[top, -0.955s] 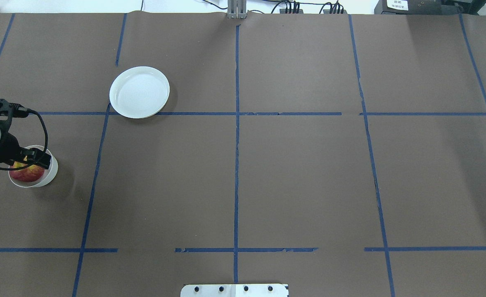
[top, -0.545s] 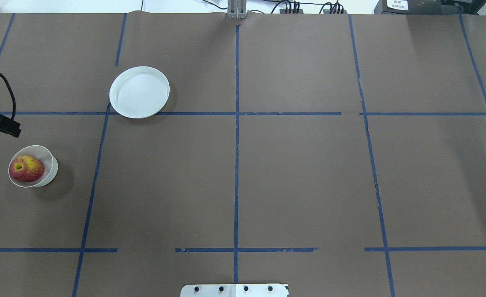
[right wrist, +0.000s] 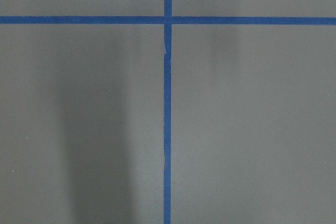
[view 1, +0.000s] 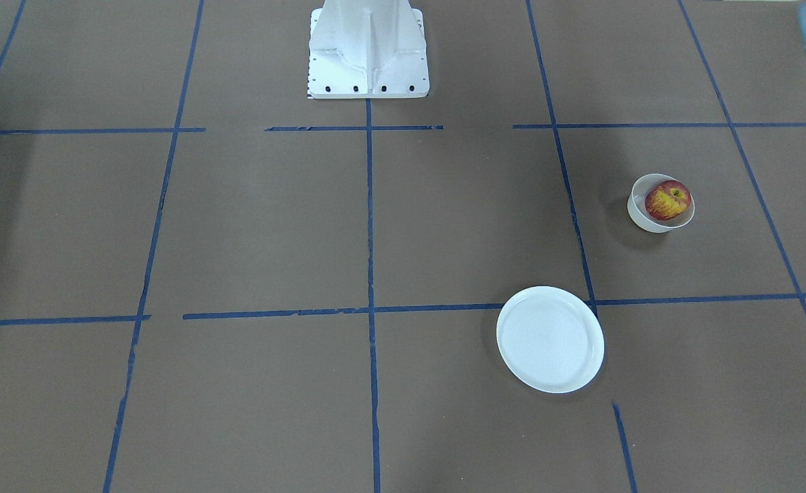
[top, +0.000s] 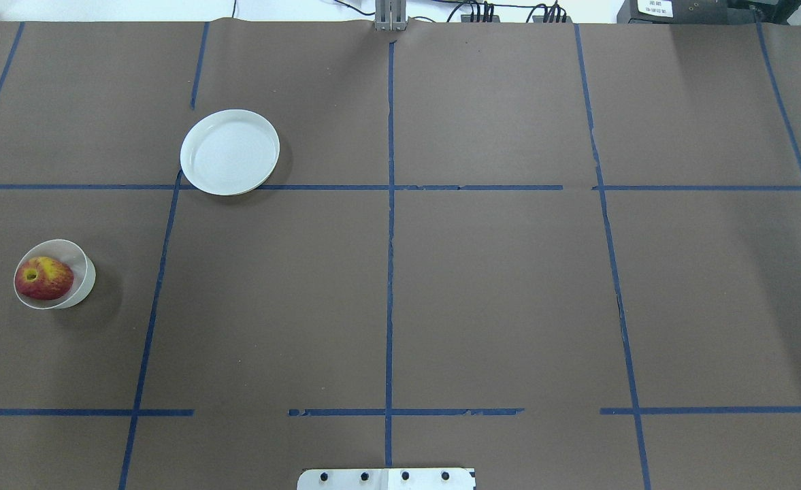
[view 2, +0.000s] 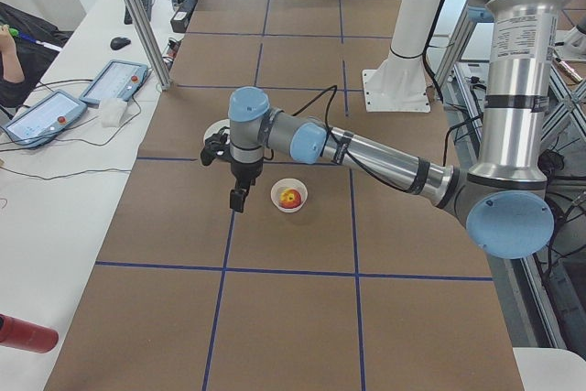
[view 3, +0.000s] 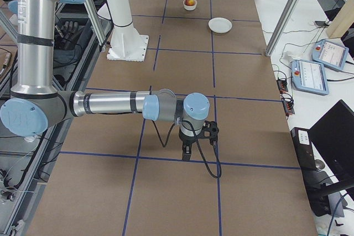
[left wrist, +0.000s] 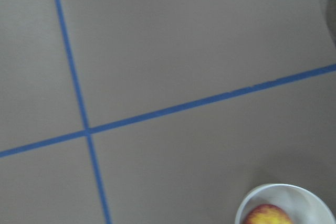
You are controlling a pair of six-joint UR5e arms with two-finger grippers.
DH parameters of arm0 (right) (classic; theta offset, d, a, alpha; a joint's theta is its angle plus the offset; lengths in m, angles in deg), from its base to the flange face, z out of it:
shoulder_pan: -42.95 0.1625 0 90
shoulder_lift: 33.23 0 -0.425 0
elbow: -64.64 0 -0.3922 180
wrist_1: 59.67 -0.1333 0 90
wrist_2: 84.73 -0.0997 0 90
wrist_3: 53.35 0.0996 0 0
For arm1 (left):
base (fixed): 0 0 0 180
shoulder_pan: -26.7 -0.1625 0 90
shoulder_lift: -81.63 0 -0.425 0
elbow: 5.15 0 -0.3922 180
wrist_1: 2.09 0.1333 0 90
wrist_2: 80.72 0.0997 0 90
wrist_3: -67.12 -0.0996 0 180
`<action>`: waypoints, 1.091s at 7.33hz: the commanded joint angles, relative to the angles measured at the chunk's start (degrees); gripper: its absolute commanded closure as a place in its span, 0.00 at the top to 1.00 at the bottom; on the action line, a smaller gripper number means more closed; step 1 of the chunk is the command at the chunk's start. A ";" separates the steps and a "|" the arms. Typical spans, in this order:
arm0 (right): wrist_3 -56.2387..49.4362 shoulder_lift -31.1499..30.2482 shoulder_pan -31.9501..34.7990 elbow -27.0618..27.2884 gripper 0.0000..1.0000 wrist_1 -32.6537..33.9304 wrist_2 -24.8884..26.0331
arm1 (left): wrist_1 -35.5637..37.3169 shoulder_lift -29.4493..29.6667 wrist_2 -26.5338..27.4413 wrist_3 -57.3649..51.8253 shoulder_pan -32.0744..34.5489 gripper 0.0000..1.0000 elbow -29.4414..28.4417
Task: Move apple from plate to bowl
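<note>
Spanning every view, table (top: 495,286): brown paper crossed by blue tape lines (top: 389,204). The white pedestal (view 1: 368,48) stands at its 12 o'clock edge in the front-facing view.
Left arm (view 2: 366,148): shown whole only in the exterior left view, reaching high over the paper. The front-facing view catches just a black sliver of its end at the 3 o'clock edge.
Right arm (view 3: 110,103): seen only in the exterior right view, stretched out with its wrist pointing down, well apart from the dishes.
Plate (top: 230,152): holds nothing and overlaps a tape line. In the overhead view it lies at about 2 o'clock from the bowl.
Left gripper (view 2: 238,199): hangs fingers-down at 9 o'clock of the bowl in the exterior left view, near it and apart. It grasps nothing, and I cannot tell how the jaws stand.
Right gripper (view 3: 186,152): points down over the paper with nothing in it. I cannot tell its jaw state from this side view.
Bowl (top: 84,289): upright and well apart from the plate. The left wrist view shows its rim (left wrist: 307,200) in the 5 o'clock corner.
Apple (top: 43,278): sits inside the bowl, filling it. Its stem dimple faces 9 o'clock in the overhead view, and only its top (left wrist: 268,216) shows in the left wrist view.
</note>
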 commanded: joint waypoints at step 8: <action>-0.04 0.00 -0.02 0.00 1.00 0.00 0.00 | -0.10 -1.83 -6.49 -11.16 5.92 1.00 -10.72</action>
